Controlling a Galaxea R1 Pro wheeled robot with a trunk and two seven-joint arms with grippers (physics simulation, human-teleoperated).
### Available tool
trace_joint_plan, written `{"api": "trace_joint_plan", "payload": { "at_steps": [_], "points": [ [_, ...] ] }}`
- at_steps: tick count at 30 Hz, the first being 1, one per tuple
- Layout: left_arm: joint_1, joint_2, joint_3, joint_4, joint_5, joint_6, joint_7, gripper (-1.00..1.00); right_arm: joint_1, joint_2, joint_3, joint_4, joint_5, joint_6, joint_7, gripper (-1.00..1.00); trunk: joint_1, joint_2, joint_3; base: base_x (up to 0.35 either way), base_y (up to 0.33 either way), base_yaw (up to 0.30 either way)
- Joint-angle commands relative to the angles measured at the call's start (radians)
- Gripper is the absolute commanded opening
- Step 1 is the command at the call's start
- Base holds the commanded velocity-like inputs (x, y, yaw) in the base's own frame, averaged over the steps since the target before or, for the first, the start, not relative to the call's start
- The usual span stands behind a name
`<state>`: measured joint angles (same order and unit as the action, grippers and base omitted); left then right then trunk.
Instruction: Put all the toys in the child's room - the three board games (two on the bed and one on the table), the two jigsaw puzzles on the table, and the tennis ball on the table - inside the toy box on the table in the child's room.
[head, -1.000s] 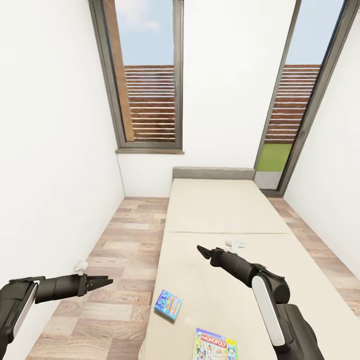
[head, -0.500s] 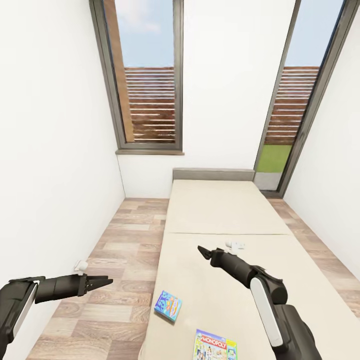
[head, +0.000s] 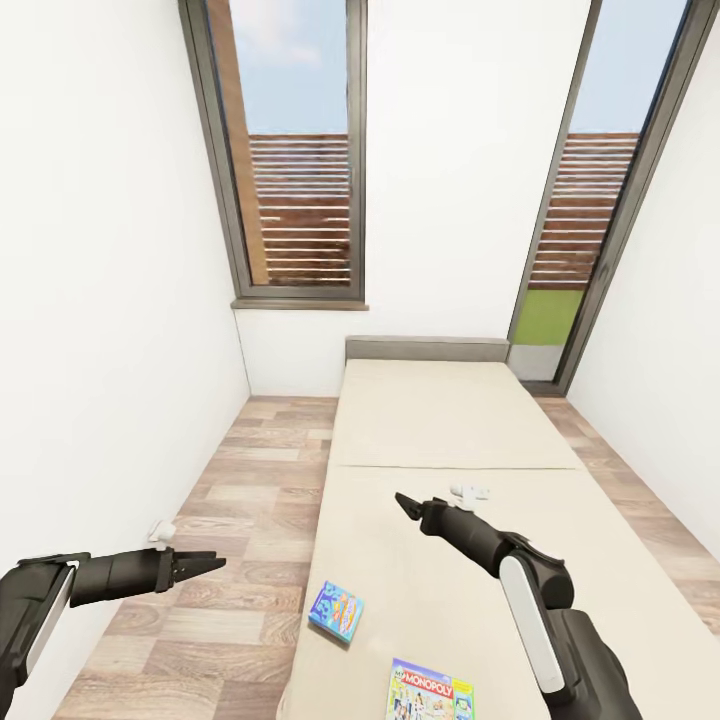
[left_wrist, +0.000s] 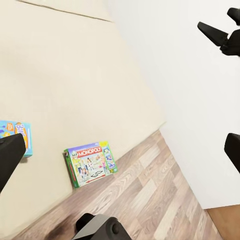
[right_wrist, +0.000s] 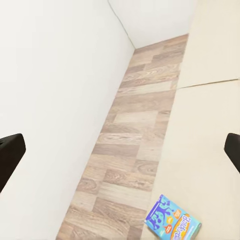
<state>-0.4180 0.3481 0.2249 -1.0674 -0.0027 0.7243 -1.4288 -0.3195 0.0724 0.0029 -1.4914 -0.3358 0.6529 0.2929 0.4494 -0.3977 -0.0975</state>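
Looking forward from the head view, the bed (head: 450, 430) carries two board games near its foot: a blue board game (head: 336, 611) at the mattress edge and a green-edged Monopoly box (head: 431, 690) nearer the camera. The right gripper (head: 404, 503) hangs above the mattress, its fingers wide open, empty. The left gripper (head: 212, 564) hovers over the plank floor (head: 240, 470), prongs wide apart, holding nothing.

From the left wrist view, the Monopoly box (left_wrist: 90, 163) and the blue board game (left_wrist: 20, 135) lie flat on the mattress.

From the right wrist view, the blue board game (right_wrist: 173, 220) sits at the mattress edge, lower in the frame than the widely spread fingertips (right_wrist: 10, 150).
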Motion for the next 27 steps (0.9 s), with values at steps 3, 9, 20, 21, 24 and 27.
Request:
{"api": "trace_joint_plan", "payload": {
  "at_steps": [3,9,20,21,24,27],
  "points": [
    [-0.001,0.0,0.001,0.0,-0.001,0.011,-0.004,1.0,-0.001,0.002,0.001,0.0,-0.001,0.007,0.002,1.0,0.001,-0.002,-0.002,0.0,0.0,0.0],
    [-0.001,0.0,0.0,0.0,0.0,0.011,-0.004,1.0,-0.001,0.002,-0.002,0.0,-0.002,0.001,0.002,1.0,0.001,-0.002,-0.002,0.0,0.0,0.0],
    [-0.001,0.0,-0.001,0.0,-0.001,0.011,-0.004,1.0,-0.001,0.0,-0.002,0.0,-0.003,-0.001,0.002,1.0,0.001,-0.002,-0.002,0.0,-0.12,0.0],
    [-0.001,0.0,-0.001,0.0,-0.001,0.011,-0.004,1.0,-0.001,0.0,-0.002,0.0,-0.003,-0.001,0.002,1.0,0.001,-0.002,-0.002,0.0,-0.262,0.0],
    [-0.001,0.0,-0.001,0.0,-0.001,0.011,-0.004,1.0,-0.001,0.0,-0.002,0.0,-0.003,-0.001,0.002,1.0,0.001,-0.002,-0.002,0.0,-0.274,0.0],
    [-0.001,0.0,-0.001,0.0,0.0,0.011,-0.004,1.0,-0.001,0.0,-0.001,0.0,-0.003,-0.001,0.002,1.0,0.001,-0.002,-0.002,0.0,-0.281,0.0]
  ]
}}
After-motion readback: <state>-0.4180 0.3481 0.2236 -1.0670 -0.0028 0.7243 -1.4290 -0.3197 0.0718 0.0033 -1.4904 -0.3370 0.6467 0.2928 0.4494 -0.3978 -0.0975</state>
